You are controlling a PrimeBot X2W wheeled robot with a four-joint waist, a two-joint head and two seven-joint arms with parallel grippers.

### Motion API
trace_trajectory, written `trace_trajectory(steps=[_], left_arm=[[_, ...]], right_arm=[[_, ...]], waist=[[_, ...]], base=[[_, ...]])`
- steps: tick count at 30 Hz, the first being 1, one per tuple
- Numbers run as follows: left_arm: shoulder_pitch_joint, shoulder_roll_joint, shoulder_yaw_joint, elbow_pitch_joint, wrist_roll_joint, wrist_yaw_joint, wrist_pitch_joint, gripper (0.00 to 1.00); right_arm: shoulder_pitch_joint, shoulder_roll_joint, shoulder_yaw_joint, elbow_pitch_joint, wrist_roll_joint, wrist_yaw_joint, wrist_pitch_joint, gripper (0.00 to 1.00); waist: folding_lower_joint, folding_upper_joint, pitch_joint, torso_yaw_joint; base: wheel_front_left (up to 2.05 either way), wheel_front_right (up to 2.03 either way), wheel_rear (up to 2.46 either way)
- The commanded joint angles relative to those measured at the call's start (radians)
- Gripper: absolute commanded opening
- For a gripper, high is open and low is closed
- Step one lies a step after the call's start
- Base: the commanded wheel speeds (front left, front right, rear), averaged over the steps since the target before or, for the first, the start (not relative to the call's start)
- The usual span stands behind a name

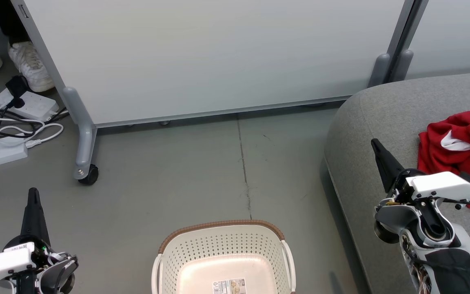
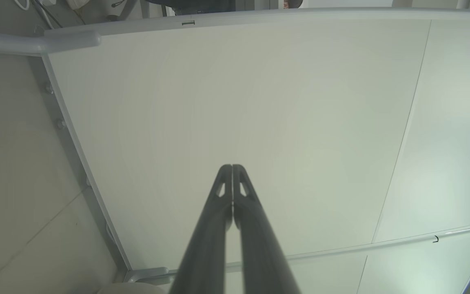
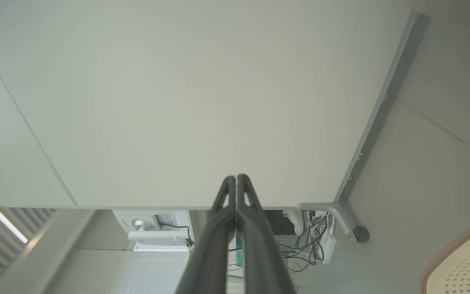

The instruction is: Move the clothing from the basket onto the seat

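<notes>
My left gripper [image 1: 34, 194] is clenched tip to tip, holding nothing, over the floor [image 1: 178, 171] left of the one basket [image 1: 222, 245]. My right gripper [image 1: 377, 147] is likewise pressed closed and holds nothing, above the one seat [image 1: 361, 130] and near the clothing [image 1: 459, 151]. The clothing is one red heap lying on the seat; I cannot count the garments in it. The basket's bare bottom shows one label [image 1: 229, 286].

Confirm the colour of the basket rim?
Brown, woven-look rim on the cream-white perforated basket. The head view shows it best.
</notes>
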Motion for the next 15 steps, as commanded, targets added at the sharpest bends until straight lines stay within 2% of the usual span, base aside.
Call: trace_trajectory(steps=[1,15], left_arm=[[-0.010,0.002,0.004,0.001,-0.001,-0.005,0.005,0.00],[-0.010,0.002,0.004,0.001,-0.001,-0.005,0.005,0.00]], right_arm=[[-0.002,-0.009,0.001,0.001,0.006,0.003,0.004,0.00],[-0.002,-0.009,0.001,0.001,0.006,0.003,0.004,0.00]], waist=[[0.0000,0.0000,0.000,0.000],[0.0000,0.0000,0.000,0.000]], base=[[0.00,0.00,0.00],[0.00,0.00,0.00]])
